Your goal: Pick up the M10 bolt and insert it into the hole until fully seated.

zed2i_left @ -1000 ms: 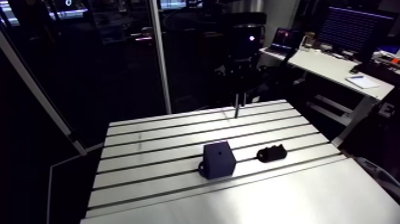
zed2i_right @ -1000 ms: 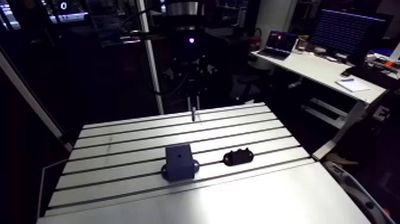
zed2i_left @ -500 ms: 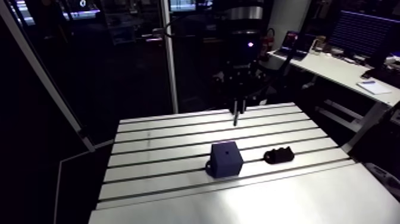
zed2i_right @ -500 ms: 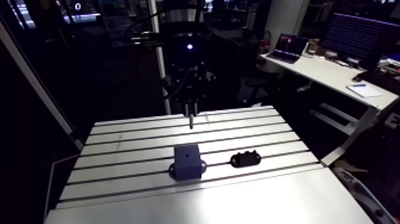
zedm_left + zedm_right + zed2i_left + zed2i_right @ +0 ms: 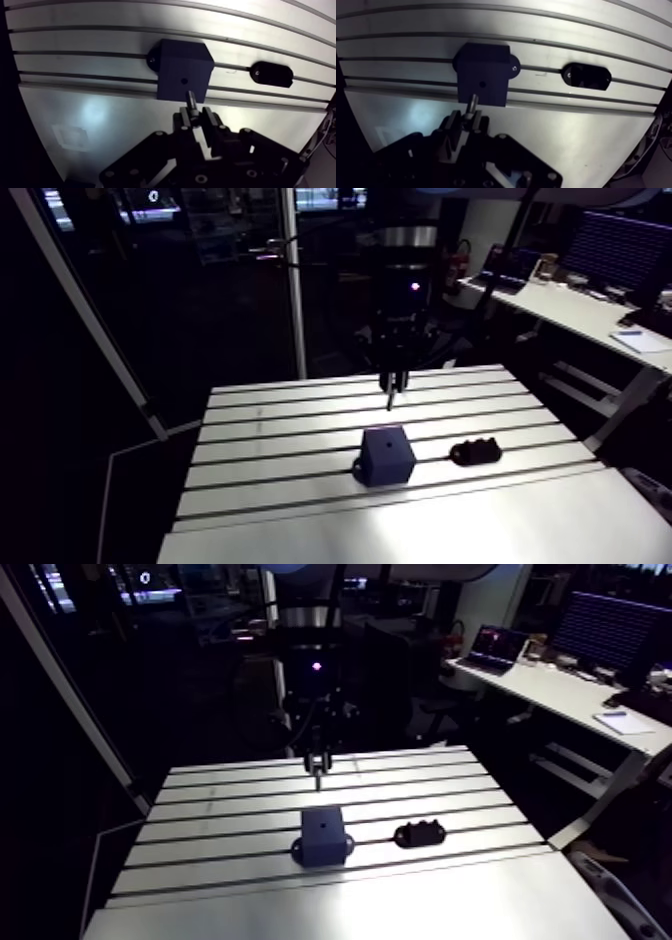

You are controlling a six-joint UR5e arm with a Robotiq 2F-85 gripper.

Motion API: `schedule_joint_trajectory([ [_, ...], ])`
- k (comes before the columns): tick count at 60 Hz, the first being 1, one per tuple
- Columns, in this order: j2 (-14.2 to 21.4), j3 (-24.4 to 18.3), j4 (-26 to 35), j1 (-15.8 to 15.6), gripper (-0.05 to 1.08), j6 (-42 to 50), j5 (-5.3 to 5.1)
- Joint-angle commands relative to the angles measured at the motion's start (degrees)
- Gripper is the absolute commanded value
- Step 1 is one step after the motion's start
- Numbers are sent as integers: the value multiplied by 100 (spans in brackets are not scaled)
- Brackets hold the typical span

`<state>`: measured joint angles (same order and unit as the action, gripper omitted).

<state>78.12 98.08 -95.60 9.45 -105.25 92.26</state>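
1 bolt (image 5: 190, 97) is pinched in my tool (image 5: 196, 116). My 2 fingers (image 5: 208, 117) are clenched on it, 1 on each side. Its thin end sticks out past them and points down.

In the arm view the bolt hangs in the air over the desk (image 5: 100, 31) and touches nothing else. In the wrist view the end of the bolt shows over the near edge of a dark blue block (image 5: 182, 62). The block has 1 small round hole (image 5: 184, 80) in the face that looks toward my tool. The end of the bolt is near that hole but not in it.

The block sits on the desk, across the long slots. It has a little round ear (image 5: 151, 59) at its foot with a screw in it. Off to 1 side, apart from the block, lies a small black piece (image 5: 271, 74) with rounded ends. It rests on the desk too. The desk is silver, with long straight slots running across it.
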Motion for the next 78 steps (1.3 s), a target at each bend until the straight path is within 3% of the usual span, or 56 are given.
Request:
schedule_joint_trajectory([
  [1,-29,92,-86,-13,108,35,-18],
  [28,-64,152,-304,-13,108,28,59],
  [78,-144,303,-341,-13,108,-60,42],
])
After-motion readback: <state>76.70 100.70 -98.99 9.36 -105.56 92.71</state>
